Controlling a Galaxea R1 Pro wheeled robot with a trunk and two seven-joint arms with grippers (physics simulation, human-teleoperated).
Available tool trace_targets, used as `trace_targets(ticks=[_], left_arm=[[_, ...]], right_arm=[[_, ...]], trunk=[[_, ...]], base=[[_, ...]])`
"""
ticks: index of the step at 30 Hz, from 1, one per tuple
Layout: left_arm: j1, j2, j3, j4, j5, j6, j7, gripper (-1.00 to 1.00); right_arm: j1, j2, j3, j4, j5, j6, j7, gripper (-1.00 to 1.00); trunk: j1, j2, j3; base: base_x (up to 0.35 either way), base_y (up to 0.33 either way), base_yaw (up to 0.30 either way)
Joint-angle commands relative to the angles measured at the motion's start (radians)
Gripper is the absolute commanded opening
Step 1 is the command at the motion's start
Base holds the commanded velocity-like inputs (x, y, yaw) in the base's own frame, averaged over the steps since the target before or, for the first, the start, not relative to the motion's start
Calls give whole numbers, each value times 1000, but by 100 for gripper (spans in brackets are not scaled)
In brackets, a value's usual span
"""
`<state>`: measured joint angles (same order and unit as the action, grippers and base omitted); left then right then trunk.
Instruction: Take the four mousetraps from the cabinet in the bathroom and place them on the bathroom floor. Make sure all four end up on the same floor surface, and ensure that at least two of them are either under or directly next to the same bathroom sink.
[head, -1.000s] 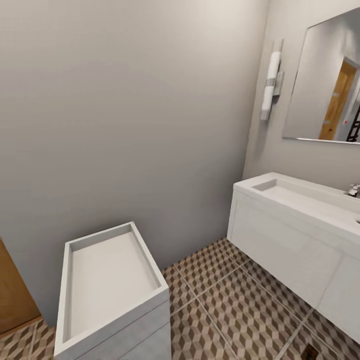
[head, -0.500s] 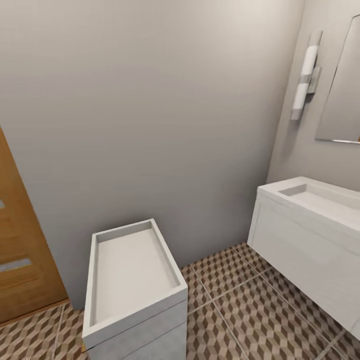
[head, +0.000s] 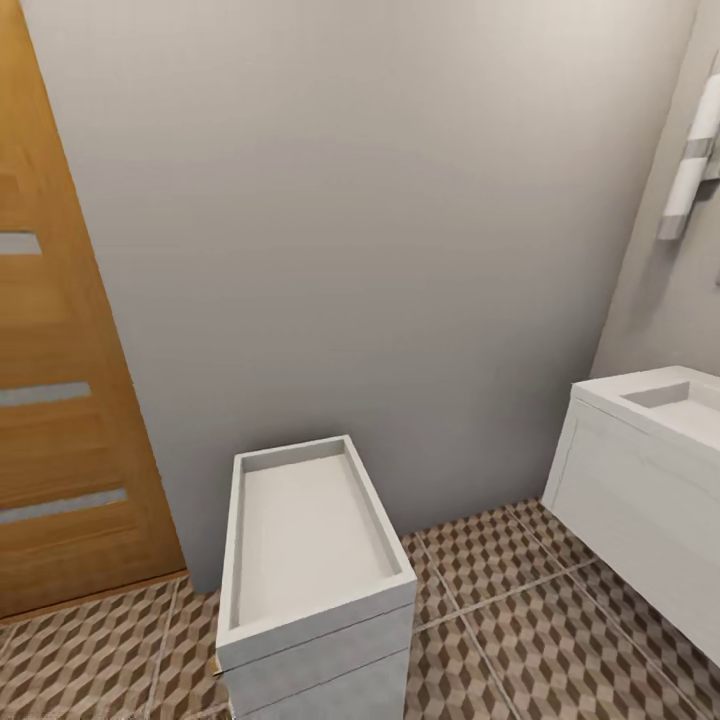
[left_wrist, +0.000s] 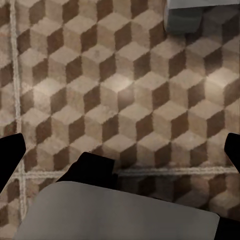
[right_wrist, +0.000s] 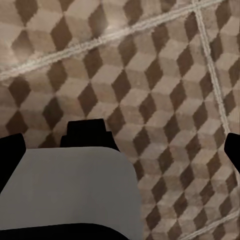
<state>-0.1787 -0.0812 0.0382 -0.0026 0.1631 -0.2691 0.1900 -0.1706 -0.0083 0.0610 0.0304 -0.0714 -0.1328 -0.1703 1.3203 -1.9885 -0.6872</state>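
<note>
The mousetraps and the orange-brown cabinet are out of view. The bathroom floor with its brown cube-pattern tiles spreads across the lower head view. The white sink on its wall-hung vanity stands at the right edge; its tap is cut off. In the left wrist view my left gripper hangs open over bare floor tiles, nothing between its black fingertips. In the right wrist view my right gripper is open too, above patterned floor, holding nothing.
A white box-like unit with a recessed top stands against the grey wall in the middle. An orange wooden door is at the left. A white wall fixture hangs at the upper right. Open floor lies between unit and vanity.
The whole head view has swung left: the door has come into view, the mirror has slid out at the right, and the sink sits nearer the right edge.
</note>
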Motion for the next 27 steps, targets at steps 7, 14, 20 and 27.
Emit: trace_targets(ticks=[7,14,20,27], left_arm=[[-1,0,3,1,4,-4,0,100],[-1,0,3,1,4,-4,0,100],[-1,0,3,1,4,-4,0,100],[-1,0,3,1,4,-4,0,100]], right_arm=[[-1,0,7,3,-8,-7,-1,100],[-1,0,7,3,-7,-7,-1,100],[-1,-1,7,3,-8,-7,-1,100],[-1,-1,7,3,-7,-7,-1,100]], trunk=[[0,0,-1],[0,0,-1],[0,0,-1],[0,0,-1]], base=[[0,0,284],[0,0,285],[0,0,285],[0,0,284]])
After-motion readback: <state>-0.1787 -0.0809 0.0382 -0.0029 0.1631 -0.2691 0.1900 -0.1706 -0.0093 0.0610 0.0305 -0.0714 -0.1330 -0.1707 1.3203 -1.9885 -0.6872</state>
